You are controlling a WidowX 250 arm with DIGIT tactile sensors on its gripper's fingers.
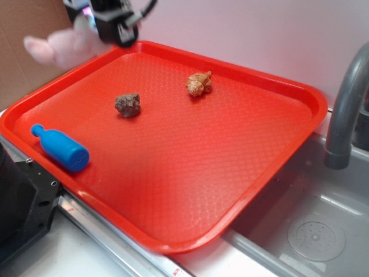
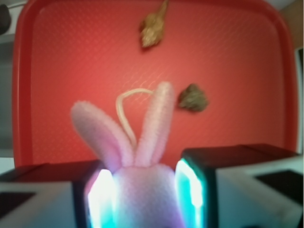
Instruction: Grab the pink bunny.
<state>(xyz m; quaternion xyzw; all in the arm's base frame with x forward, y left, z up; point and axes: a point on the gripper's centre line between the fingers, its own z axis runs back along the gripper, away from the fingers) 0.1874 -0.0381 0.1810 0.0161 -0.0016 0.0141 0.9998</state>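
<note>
From the exterior view I judge the grab done: my black gripper (image 1: 115,26) hangs above the red plastic tray's (image 1: 173,184) far-left corner with the fuzzy pale-pink plush bunny (image 1: 66,46) aloft; next, just keep pressure. In the wrist view, both pads (image 2: 189,197) pinch its body, ears forward

No readable text, labels, brands or numbers anywhere in either view; nothing legible on any object.
</note>
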